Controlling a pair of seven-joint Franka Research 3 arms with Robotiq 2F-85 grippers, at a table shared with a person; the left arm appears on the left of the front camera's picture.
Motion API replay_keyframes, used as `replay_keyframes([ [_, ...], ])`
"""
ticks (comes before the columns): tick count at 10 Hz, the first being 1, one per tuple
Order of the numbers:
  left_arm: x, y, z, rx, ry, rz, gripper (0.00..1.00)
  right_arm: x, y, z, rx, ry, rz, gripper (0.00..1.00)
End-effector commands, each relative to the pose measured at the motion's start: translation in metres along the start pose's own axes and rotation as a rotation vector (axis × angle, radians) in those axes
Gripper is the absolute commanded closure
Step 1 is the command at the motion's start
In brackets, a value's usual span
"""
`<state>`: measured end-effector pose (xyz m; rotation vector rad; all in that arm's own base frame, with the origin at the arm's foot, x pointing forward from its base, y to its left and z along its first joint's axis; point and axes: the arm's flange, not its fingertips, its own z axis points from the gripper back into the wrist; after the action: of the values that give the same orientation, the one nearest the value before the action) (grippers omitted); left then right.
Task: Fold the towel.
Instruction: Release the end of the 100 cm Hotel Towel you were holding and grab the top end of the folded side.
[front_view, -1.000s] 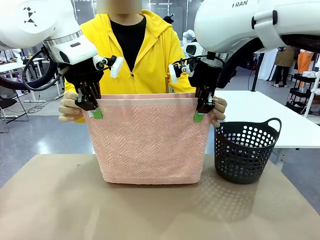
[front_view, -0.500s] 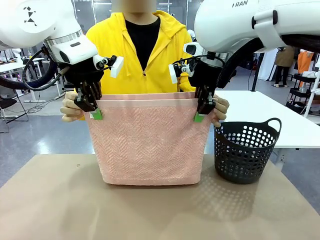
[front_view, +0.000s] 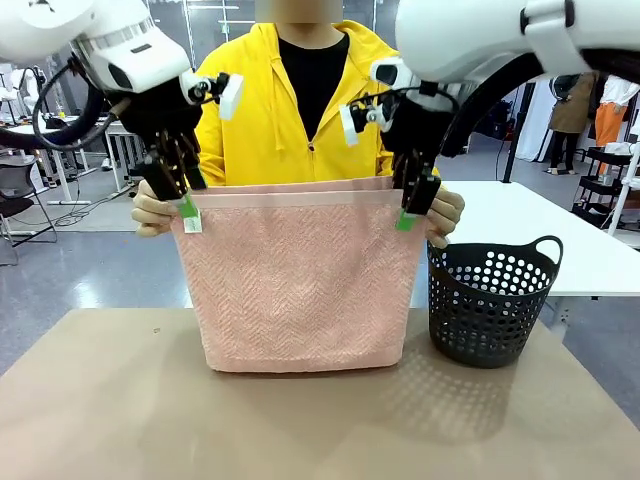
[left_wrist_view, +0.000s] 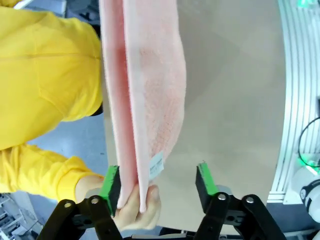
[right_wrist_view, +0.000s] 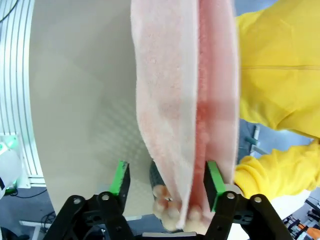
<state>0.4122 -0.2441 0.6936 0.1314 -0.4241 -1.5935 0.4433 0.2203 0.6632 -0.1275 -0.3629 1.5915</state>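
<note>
Holds the towel (front_view: 300, 285) doubled above the tabletop's (front_view: 320, 430) middle, a hand (front_view: 150, 212) at each top corner (basket (front_view: 490, 310) by the right edge); straddled there by left gripper (left_wrist_view: 157, 181) and right gripper (right_wrist_view: 166, 180), both spread, clamping nothing.

Above the desk's far edge, the left gripper (front_view: 187, 208) and right gripper (front_view: 406, 218) point down, jaws parted, the first just beside the person's one raised hand (front_view: 150, 212), the second beside the other hand (front_view: 446, 212).

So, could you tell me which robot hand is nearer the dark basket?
Right. The right hand is at the towel's upper corner on the basket's side, above its rim; the left hand is at the opposite corner, across the towel.
</note>
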Motion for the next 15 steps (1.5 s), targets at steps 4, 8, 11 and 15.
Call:
replay_keyframes([
  [4,0.002,-0.001,0.031,0.126,0.055,-0.011,0.00,0.013,0.000,0.043,-0.122,0.016,0.008,0.00],
  [8,0.004,0.011,0.020,0.063,0.022,-0.088,0.00,0.016,-0.015,0.041,-0.079,0.010,-0.003,0.00],
  [11,0.004,0.023,0.001,-0.001,0.012,-0.075,0.00,0.020,-0.023,0.029,-0.039,0.041,0.002,0.00],
  [15,-0.002,0.028,-0.026,-0.060,0.000,-0.050,0.00,0.023,-0.027,0.001,0.016,0.056,0.001,0.00],
])
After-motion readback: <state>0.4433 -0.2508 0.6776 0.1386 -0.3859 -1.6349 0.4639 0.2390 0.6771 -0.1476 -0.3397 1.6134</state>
